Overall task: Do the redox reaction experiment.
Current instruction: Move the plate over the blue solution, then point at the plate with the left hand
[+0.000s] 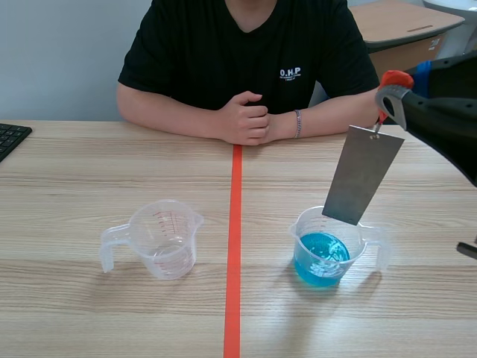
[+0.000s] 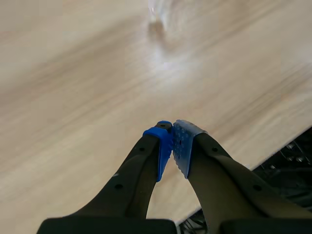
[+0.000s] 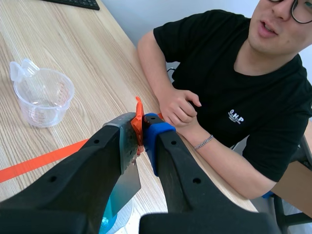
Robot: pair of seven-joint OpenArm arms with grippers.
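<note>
Scene view: noted metal plate (image 1: 363, 175) right of centre, tilted, lower edge over cup of blue liquid (image 1: 328, 250); empty cup (image 1: 160, 239) lower left.

Left wrist view: found left gripper (image 2: 171, 146) closed on nothing above table (image 2: 73, 97).

Right wrist view: found right gripper (image 3: 141, 126) clamped on metal plate at its orange tab (image 3: 138, 119).
</note>
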